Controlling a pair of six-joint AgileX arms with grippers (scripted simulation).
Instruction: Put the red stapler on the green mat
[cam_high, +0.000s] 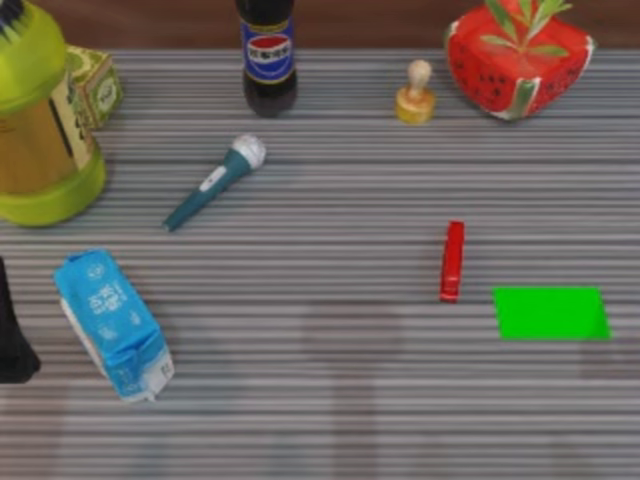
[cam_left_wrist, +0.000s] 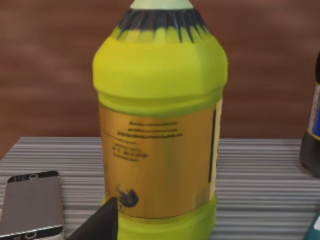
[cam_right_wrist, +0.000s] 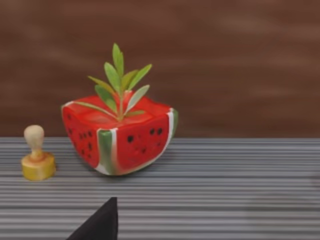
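1. So, nothing is picked up yet: the red stapler (cam_high: 452, 262) lies flat on the bench (cam_high: 330, 380), right of centre, its length running near to far, and the green mat (cam_high: 551, 313) lies just beside it to the right and slightly nearer, not touching.
2. My left arm sits parked at the left edge of the bench beside the blue carton (cam_high: 110, 322); only a dark tip of it shows in its wrist view, facing the yellow-green jug (cam_left_wrist: 160, 120). I cannot tell whether that pincer is apart or together.
3. My right arm is outside the top view; its wrist view shows one dark tip and the watermelon box (cam_right_wrist: 122, 132) with the wooden stamp (cam_right_wrist: 36, 155) far off. Its pincer state I cannot tell either.
4. Risk, as I judge it: the stapler is narrow, so an off-centre closing could spin or skid it, and a careless slide could push the thin mat.
5. Room looks generous: bare bench surrounds the stapler, the microphone (cam_high: 215, 182) is well apart, though the mat lies near the right edge.
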